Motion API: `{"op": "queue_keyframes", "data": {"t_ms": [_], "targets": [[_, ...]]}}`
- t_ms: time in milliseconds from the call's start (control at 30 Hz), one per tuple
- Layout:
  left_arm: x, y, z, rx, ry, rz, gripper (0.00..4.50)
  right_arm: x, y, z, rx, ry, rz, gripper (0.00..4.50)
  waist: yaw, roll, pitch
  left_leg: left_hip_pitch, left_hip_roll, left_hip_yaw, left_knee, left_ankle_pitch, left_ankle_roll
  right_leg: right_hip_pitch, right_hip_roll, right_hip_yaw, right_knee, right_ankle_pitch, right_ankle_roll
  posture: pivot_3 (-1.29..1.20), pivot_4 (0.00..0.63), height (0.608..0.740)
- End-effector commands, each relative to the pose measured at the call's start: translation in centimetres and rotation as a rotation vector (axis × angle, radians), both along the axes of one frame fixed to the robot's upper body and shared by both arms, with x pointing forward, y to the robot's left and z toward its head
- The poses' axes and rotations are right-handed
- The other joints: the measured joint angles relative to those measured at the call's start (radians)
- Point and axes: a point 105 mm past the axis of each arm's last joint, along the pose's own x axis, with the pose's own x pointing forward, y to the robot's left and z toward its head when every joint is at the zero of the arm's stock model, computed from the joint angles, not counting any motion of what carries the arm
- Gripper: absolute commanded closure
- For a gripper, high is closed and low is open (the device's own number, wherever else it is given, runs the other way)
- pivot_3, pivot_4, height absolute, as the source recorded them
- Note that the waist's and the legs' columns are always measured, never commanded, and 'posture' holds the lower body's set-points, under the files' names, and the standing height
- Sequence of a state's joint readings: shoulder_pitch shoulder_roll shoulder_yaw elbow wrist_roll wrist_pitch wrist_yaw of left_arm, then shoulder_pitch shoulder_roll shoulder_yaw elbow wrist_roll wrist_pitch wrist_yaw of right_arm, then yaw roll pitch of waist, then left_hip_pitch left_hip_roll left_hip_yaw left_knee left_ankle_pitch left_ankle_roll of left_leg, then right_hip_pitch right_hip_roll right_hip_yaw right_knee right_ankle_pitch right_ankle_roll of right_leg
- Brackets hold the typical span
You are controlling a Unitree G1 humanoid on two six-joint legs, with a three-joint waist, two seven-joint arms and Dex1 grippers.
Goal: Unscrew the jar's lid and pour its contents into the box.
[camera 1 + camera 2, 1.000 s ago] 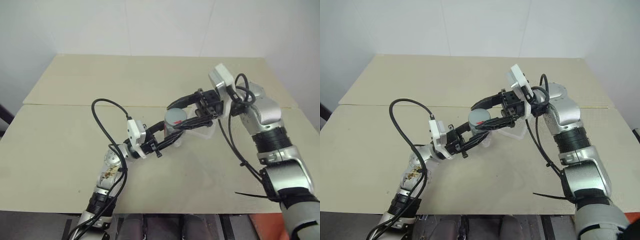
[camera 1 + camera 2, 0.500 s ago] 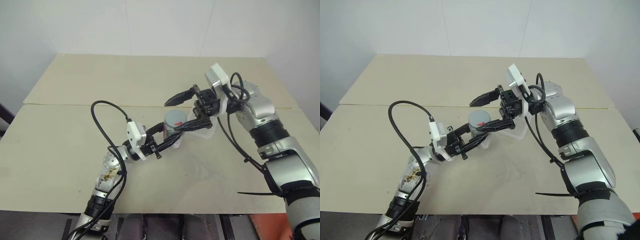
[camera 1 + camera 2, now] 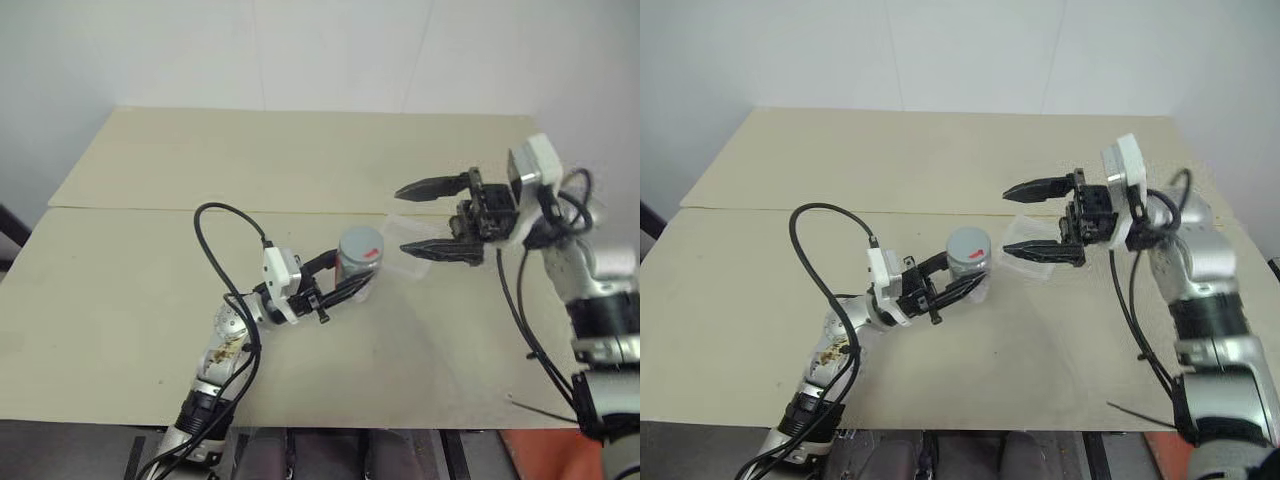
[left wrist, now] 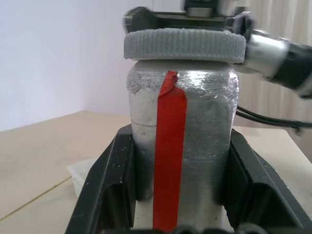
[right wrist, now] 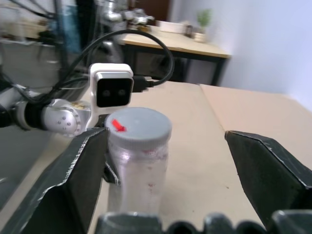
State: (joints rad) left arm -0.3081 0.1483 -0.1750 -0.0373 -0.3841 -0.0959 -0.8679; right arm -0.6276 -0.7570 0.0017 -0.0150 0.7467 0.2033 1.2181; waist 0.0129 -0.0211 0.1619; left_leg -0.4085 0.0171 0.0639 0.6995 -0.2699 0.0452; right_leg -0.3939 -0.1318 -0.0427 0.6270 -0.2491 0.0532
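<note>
Here the left tool (image 3: 345, 285) is clamped on the upright jar (image 3: 357, 266) above the worktop (image 3: 300, 160), lid (image 3: 361, 243) on, while the right tool (image 3: 418, 218) gapes wide and empty beside it, over the box (image 3: 408, 258).

From my remote seat I saw silver arms banded in black, looping black cables, white wrist camera boxes, and black two-fingered grippers, left gripper (image 3: 345, 283) and right gripper (image 3: 424, 217).
</note>
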Motion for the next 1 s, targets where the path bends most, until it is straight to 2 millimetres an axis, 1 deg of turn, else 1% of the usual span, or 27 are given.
{"op": "queue_keyframes", "data": {"t_ms": [33, 67, 133, 267, 367, 500, 567, 633, 700, 833, 1000], "targets": [[0.5, 0.0, 0.7, -0.008, -0.062, 0.055, 2.59, -0.6, 0.7, 2.6, 0.133, -0.08, -0.281, 0.06, 0.0, 0.0, 0.0, 0.001, 0.0, 0.0, 0.0, 0.0, 0.0, 0.0, 0.0, 0.001, 0.0, 0.0, 0.0, 0.0, 0.15, 0.74], [0.7, 0.0, 0.6, -0.005, -0.067, 0.073, 2.59, -0.6, 1.3, 2.4, 0.204, -0.045, -0.388, 0.06, 0.0, 0.0, 0.0, 0.001, 0.0, 0.0, 0.0, 0.0, 0.0, 0.0, 0.0, 0.001, 0.0, 0.0, 0.0, 0.0, 0.15, 0.74], [1.0, -0.1, 0.4, -0.001, -0.075, 0.092, 2.59, -1.0, 1.9, 2.1, 0.292, 0.011, -0.515, 0.06, 0.001, 0.0, 0.0, 0.001, 0.0, 0.0, -0.001, 0.0, 0.0, -0.001, 0.0, 0.001, -0.001, 0.0, 0.0, 0.0, 0.15, 0.74], [1.5, 0.0, 0.3, 0.001, -0.08, 0.125, 2.59, -3.1, 4.2, 1.6, 0.352, -0.009, -0.607, 0.06, 0.001, 0.0, 0.0, -0.001, -0.001, 0.0, -0.001, 0.001, -0.002, -0.003, 0.0, 0.001, 0.0, 0.0, 0.0, 0.0, 0.15, 0.74], [2.0, -0.3, 0.0, 0.021, -0.095, 0.164, 2.59, -3.3, 5.5, 0.9, 0.338, -0.006, -0.677, 0.06, 0.0, 0.0, 0.0, -0.001, -0.002, 0.0, -0.001, 0.0, -0.001, -0.003, 0.0, 0.001, 0.001, 0.0, 0.0, 0.0, 0.15, 0.74], [2.5, -0.6, 0.2, 0.007, -0.103, 0.179, 2.59, -2.7, 6.6, -0.5, 0.29, 0.001, -0.731, 0.06, 0.0, 0.0, 0.0, -0.001, -0.003, 0.0, -0.001, -0.001, 0.003, -0.002, 0.0, 0.001, 0.001, 0.0, 0.0, 0.0, 0.15, 0.74], [2.7, -0.7, 0.3, 0.004, -0.107, 0.19, 2.59, -2.5, 6.8, -1.0, 0.294, 0.02, -0.757, 0.06, -0.001, 0.0, 0.0, -0.001, -0.004, 0.0, -0.001, -0.002, 0.005, -0.003, 0.0, 0.001, 0.001, 0.0, 0.0, 0.0, 0.15, 0.74], [2.9, -0.7, 0.4, 0.0, -0.111, 0.196, 2.59, -2.0, 6.5, -1.2, 0.31, 0.025, -0.812, 0.06, -0.001, 0.0, 0.0, -0.001, -0.003, 0.0, -0.001, -0.002, 0.004, -0.003, 0.001, 0.001, 0.001, 0.0, 0.0, 0.0, 0.15, 0.74], [3.0, -0.8, 0.6, -0.011, -0.111, 0.207, 2.59, -1.8, 6.4, -1.3, 0.318, 0.027, -0.832, 0.06, -0.002, 0.0, 0.0, -0.001, -0.003, 0.0, -0.001, -0.002, 0.004, -0.003, 0.001, 0.001, 0.001, 0.0, 0.0, 0.0, 0.15, 0.74], [3.3, -1.0, 0.5, -0.024, -0.104, 0.223, 2.59, -1.6, 6.5, -2.0, 0.29, 0.029, -0.841, 0.06, -0.002, 0.0, 0.0, -0.001, -0.003, 0.0, -0.001, -0.002, 0.004, -0.002, 0.001, 0.0, 0.001, 0.0, 0.0, 0.0, 0.15, 0.74], [3.4, -1.3, 0.5, -0.03, -0.101, 0.225, 2.59, -1.3, 6.4, -2.1, 0.29, 0.03, -0.848, 0.06, -0.003, 0.0, 0.0, -0.001, -0.003, 0.0, -0.001, -0.002, 0.004, -0.002, 0.001, 0.0, 0.001, 0.0, 0.0, 0.0, 0.15, 0.74]]}}
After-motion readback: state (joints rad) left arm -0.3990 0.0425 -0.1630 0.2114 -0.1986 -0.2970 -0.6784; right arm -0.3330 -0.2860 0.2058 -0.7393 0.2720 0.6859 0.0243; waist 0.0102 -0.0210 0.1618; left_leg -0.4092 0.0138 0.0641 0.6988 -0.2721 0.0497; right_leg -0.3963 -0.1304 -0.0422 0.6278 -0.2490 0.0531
